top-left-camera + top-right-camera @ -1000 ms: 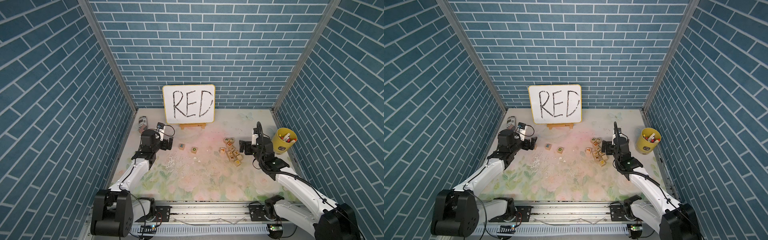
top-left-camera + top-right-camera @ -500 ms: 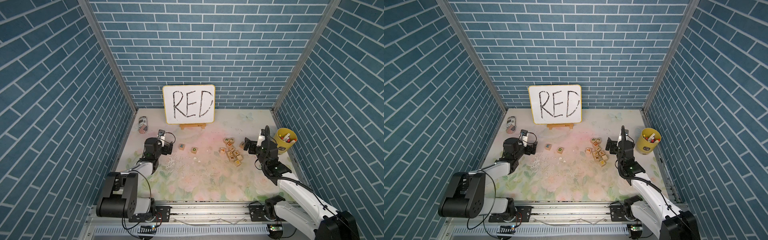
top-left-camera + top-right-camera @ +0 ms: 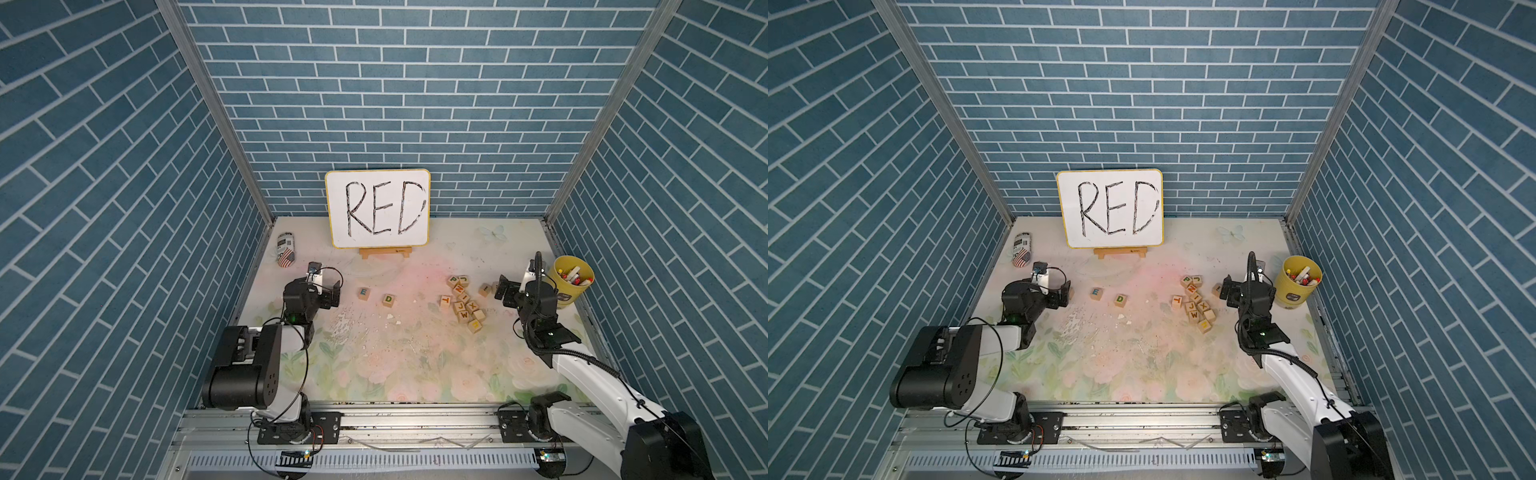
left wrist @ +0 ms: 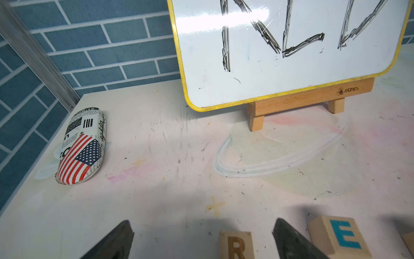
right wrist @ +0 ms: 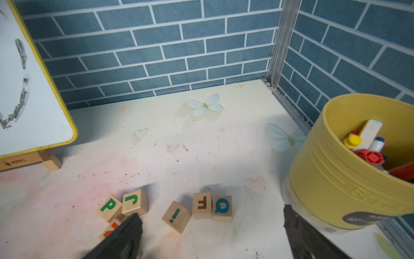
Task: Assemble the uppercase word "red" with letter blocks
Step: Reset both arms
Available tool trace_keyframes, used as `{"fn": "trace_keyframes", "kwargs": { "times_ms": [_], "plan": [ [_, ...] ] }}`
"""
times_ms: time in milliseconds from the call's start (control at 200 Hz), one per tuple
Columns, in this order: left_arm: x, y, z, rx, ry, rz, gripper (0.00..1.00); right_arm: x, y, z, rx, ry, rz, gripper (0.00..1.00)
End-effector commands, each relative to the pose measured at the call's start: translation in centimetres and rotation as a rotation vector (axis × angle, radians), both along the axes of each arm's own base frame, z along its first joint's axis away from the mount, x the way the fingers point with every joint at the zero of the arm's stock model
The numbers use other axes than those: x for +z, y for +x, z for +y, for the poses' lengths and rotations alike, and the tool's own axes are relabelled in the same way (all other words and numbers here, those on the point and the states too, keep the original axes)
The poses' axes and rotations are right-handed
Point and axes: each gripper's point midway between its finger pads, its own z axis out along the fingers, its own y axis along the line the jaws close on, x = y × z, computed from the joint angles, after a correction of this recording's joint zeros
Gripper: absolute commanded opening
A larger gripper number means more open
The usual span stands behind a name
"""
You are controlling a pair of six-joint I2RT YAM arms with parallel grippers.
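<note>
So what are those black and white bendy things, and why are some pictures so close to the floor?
Those are two robot arms. Each ends in a pincher called a gripper: the left gripper and the right gripper. Both are open and hold nothing.

Two pictures come from two cameras high above, looking down at everything. The other two come from small cameras on the arms' wrists, so they sit low.

On the table stands a whiteboard that says RED. The robot is spelling that with wooden letter blocks. The E block and D block lie side by side, a little apart. The R block sits between the left gripper's open fingers. Spare blocks are clumped in a pile. A yellow cup holds markers.
</note>
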Motion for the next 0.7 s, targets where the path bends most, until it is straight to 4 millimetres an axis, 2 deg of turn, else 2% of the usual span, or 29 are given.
{"fn": "trace_keyframes", "kwargs": {
  "times_ms": [0, 180, 280, 420, 545, 695],
  "plan": [
    [0.4, 0.0, 0.0, -0.01, -0.019, -0.037, 0.99, -0.7, 0.5, -1.0, -0.029, -0.062, -0.007, 0.99],
    [0.3, 0.1, 0.0, -0.008, -0.019, -0.03, 0.99, -0.2, 1.7, -2.6, -0.071, -0.089, -0.038, 0.99],
    [0.3, 0.0, 0.0, -0.008, -0.019, -0.028, 0.99, -0.8, 2.7, -3.9, -0.101, -0.12, 0.0, 0.99],
    [0.3, 0.0, 0.0, -0.007, -0.017, -0.029, 0.99, -2.9, 3.5, -5.6, -0.108, -0.179, 0.053, 0.99],
    [0.3, 0.0, 0.0, -0.006, -0.017, -0.028, 0.99, -5.7, 3.9, -7.3, -0.134, -0.108, 0.081, 0.99],
    [0.4, 0.0, 0.0, -0.007, -0.017, -0.03, 0.99, -5.9, 4.7, -7.8, -0.137, -0.134, 0.057, 0.99]
  ]
}}
